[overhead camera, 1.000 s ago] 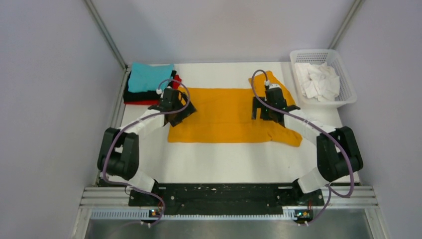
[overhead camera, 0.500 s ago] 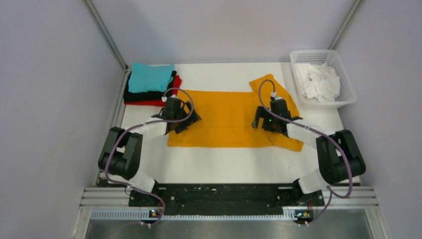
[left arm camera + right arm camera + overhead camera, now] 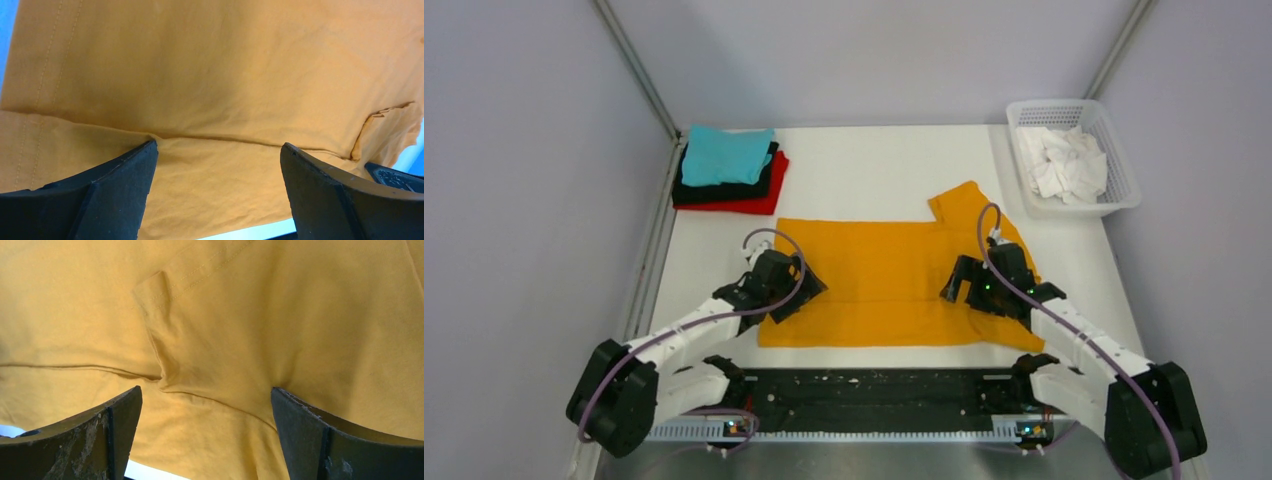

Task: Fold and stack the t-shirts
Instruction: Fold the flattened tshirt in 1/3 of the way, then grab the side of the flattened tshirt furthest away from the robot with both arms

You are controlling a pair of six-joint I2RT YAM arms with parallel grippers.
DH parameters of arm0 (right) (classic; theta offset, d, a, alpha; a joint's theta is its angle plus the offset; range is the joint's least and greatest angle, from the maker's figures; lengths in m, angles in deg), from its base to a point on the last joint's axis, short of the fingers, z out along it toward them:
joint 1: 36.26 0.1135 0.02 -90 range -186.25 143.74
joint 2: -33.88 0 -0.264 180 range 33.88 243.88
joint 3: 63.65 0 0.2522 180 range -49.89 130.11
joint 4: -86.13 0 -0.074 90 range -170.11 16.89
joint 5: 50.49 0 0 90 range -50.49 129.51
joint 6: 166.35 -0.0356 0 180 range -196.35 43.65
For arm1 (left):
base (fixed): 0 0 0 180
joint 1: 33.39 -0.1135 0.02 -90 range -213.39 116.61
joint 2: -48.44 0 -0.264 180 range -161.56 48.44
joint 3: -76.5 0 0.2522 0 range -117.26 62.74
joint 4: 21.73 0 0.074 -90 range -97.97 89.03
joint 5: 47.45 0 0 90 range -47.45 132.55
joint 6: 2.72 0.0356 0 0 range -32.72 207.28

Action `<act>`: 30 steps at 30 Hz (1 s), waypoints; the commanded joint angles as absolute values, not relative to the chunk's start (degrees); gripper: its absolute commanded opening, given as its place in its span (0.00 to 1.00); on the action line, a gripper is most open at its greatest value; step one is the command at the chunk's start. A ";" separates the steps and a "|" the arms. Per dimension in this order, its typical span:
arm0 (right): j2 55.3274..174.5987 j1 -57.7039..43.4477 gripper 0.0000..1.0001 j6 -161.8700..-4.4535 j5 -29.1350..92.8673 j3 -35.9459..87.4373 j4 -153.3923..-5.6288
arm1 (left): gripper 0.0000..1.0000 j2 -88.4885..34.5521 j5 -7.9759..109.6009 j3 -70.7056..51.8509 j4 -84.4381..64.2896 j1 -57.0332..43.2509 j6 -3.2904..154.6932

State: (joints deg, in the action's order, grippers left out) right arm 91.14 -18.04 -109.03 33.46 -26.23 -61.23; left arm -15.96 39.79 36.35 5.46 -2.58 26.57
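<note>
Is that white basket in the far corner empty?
No, the white basket holds a crumpled heap of white cloth, as the top view shows.

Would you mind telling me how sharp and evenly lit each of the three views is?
Top external: even, soft light, sharp, though the white cloths in the basket nearly wash out. Left wrist: stitching on the orange tee is crisp; the left claw is dark. Right wrist: seams sharp, the right claw equally dark.
</note>
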 commanded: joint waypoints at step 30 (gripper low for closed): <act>80.94 -15.95 0.99 -111.44 39.22 -13.71 -63.15 | 0.99 -14.27 17.75 17.07 19.02 -7.03 38.01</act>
State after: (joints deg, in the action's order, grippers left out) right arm 82.18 -16.49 -112.31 36.33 -15.26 -55.81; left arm -8.95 24.88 23.10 24.28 -1.03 27.67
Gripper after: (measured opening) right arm 0.987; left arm 0.991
